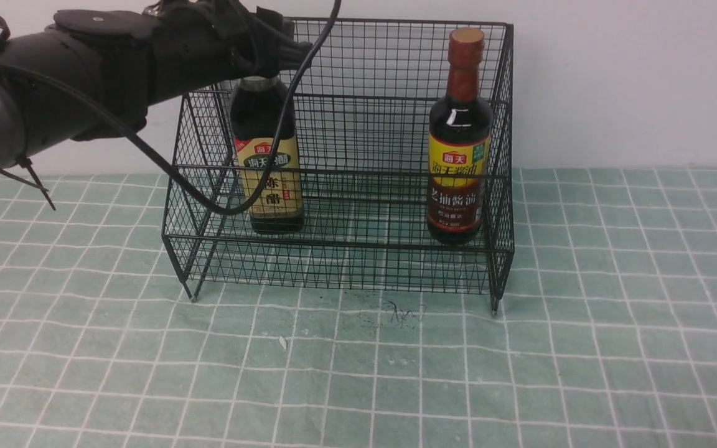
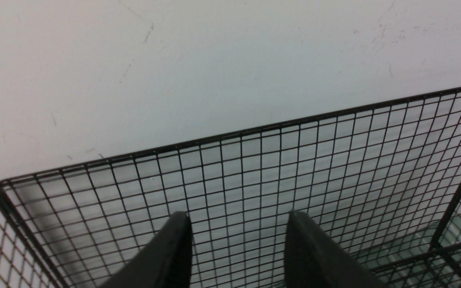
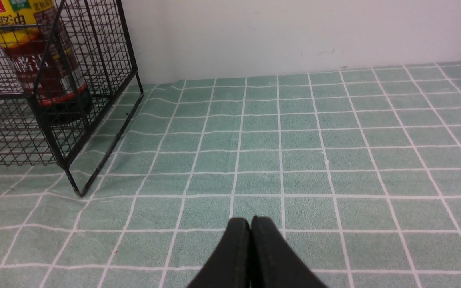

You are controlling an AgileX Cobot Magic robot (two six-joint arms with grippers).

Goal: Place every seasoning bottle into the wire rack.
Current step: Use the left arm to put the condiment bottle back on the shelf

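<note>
Checked green tablecloth (image 1: pixel 358 373) in the foreground; behind it, the black wire rack (image 1: pixel 346 261) against the wall. Both seasoning bottles stand upright on its lower tier: the beige-label bottle (image 1: pixel 269 180) at left, the long-necked red-capped bottle (image 1: pixel 458 168) at right, so placement appears complete, pending arm withdrawal. Left gripper (image 2: pixel 238 236), above the beige-label bottle, hides its cap; jaws parted, nothing visible between them. Right gripper (image 3: pixel 250 228), fully closed and empty, hangs over bare cloth.
</note>
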